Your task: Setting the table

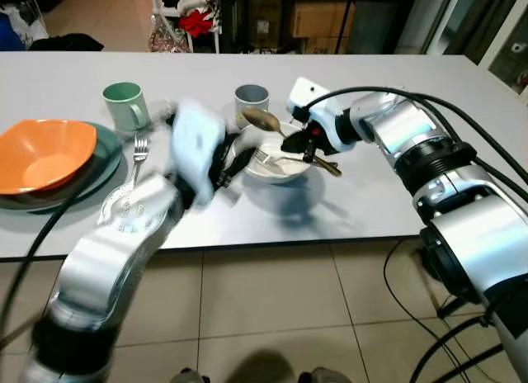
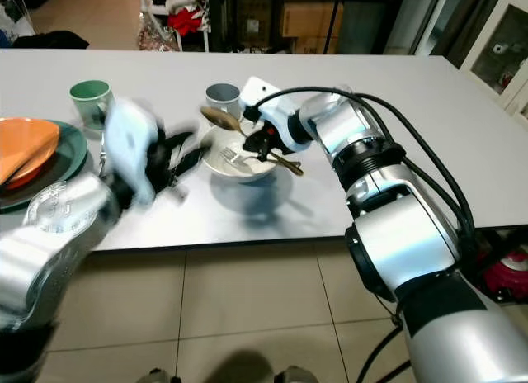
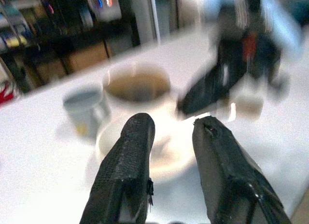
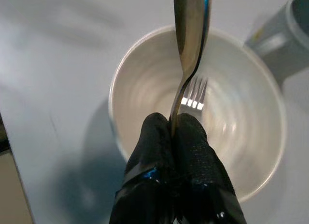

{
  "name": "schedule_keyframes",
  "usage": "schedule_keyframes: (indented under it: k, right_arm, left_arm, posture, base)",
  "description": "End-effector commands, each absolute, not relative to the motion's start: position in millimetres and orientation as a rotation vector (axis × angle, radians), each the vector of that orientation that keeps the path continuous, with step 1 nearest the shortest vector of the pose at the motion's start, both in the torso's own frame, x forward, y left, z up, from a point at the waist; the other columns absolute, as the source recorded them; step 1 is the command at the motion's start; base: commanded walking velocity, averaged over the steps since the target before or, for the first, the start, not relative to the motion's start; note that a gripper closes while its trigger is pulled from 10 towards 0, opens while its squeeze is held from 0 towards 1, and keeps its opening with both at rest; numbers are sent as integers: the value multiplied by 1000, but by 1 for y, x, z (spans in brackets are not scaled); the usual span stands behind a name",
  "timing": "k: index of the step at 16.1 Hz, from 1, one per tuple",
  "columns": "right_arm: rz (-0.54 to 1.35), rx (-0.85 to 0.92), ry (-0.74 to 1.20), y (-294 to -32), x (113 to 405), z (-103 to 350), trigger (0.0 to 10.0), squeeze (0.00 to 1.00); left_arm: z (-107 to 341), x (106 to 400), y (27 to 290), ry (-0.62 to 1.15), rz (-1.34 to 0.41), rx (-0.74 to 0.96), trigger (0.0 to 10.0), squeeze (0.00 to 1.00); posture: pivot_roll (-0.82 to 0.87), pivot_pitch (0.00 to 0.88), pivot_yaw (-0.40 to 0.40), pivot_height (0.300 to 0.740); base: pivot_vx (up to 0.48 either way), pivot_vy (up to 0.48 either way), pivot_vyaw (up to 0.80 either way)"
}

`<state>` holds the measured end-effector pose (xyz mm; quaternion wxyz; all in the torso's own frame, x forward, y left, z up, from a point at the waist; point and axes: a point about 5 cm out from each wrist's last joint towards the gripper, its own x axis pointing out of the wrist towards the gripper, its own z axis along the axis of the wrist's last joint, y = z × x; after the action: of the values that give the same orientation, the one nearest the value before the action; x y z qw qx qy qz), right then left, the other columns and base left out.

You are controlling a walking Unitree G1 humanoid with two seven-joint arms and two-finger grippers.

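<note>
Holding a spoon [image 4: 190, 35] clamped between closed fingertips, the right gripper [image 1: 307, 145] hangs just over the white bowl [image 1: 276, 170] near the table's [image 1: 388, 210] front edge. In the head view the spoon's long axis runs from about ten o'clock, where its bowl end sticks up, down to four o'clock past the fingers. A fork [image 4: 193, 96] lies inside the white bowl, straight below the gripper. The right arm is plainly the nearer one to both utensils.

The left gripper [image 3: 169, 137], fingers apart and empty, sits at the white bowl's nine o'clock side, blurred in the head views. Its wrist view shows the white bowl ahead with a grey cup [image 3: 87, 110] beside it.

The right wrist view shows the fork's tines against the bowl's floor; the head view adds the orange bowl [image 1: 45, 156] on its green plate [image 1: 103, 152], a second fork [image 1: 138, 152] and a green mug [image 1: 125, 105] off at nine o'clock. The spoon probably belongs at a place setting there.
</note>
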<state>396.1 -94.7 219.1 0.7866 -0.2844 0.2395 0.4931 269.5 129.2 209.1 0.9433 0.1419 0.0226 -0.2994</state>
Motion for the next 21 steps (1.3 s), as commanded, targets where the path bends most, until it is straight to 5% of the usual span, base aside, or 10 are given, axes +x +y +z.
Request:
schedule_keyframes:
  k: [1,14,16,17,18,21]
  right_arm:
    - [1043,-636,512,-94,398,227,10000,0]
    - [828,-712,531,-81,404,208,10000,0]
    - [816,-717,529,-80,404,207,10000,514]
    - [810,-720,527,-80,405,207,10000,635]
    - [807,-724,529,-80,405,206,10000,722]
    - [798,-720,526,-80,405,206,10000,773]
  left_arm:
    - [210,265,129,53,-623,327,10000,0]
    - [189,227,126,186,-680,324,10000,0]
    - [190,227,125,187,-679,323,10000,0]
    - [190,227,125,186,-674,321,10000,0]
    - [191,227,124,187,-671,319,10000,0]
    - [191,227,125,187,-666,315,10000,0]
  posture:
    - [-48,53,-20,740]
    - [-29,99,-58,740]
    - [-31,102,-64,740]
    - [-31,102,-66,740]
    - [-31,103,-68,740]
    - [-31,104,-68,740]
  base:
    - [0,0,0]
    - [0,0,0]
    - [0,0,0]
    - [0,0,0]
    - [0,0,0]
    - [0,0,0]
